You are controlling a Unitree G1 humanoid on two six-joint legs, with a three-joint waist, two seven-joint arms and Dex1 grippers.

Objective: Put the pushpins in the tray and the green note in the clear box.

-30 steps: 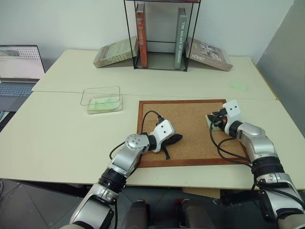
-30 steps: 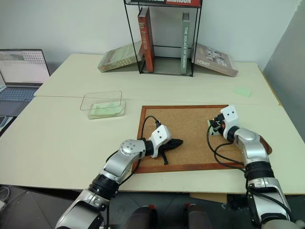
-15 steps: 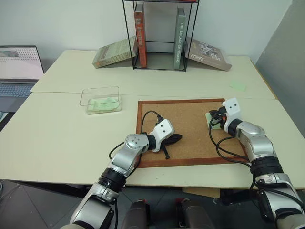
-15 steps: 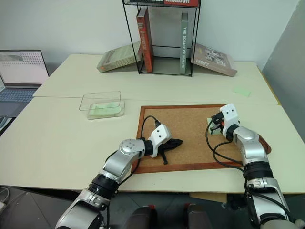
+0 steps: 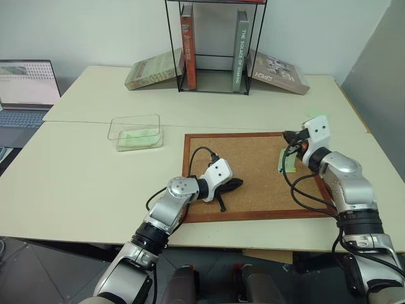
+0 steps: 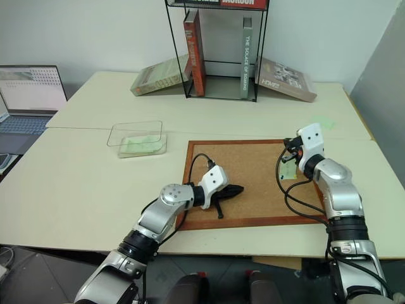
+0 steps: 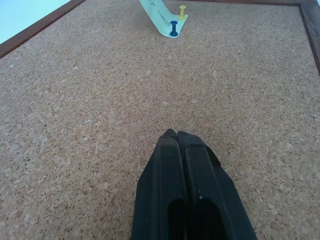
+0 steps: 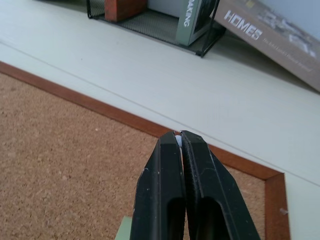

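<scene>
Tiny whitish-headed pushpin being pinched between closed black fingers of right gripper; left gripper closed, empty. Next: carrying required to tray.

You see the corkboard mid-table. Left gripper rests shut on its near-left part. Right gripper hangs shut over its far-right corner, green note just below on the cork. Clear box sits left of the corkboard, book rack behind.
</scene>
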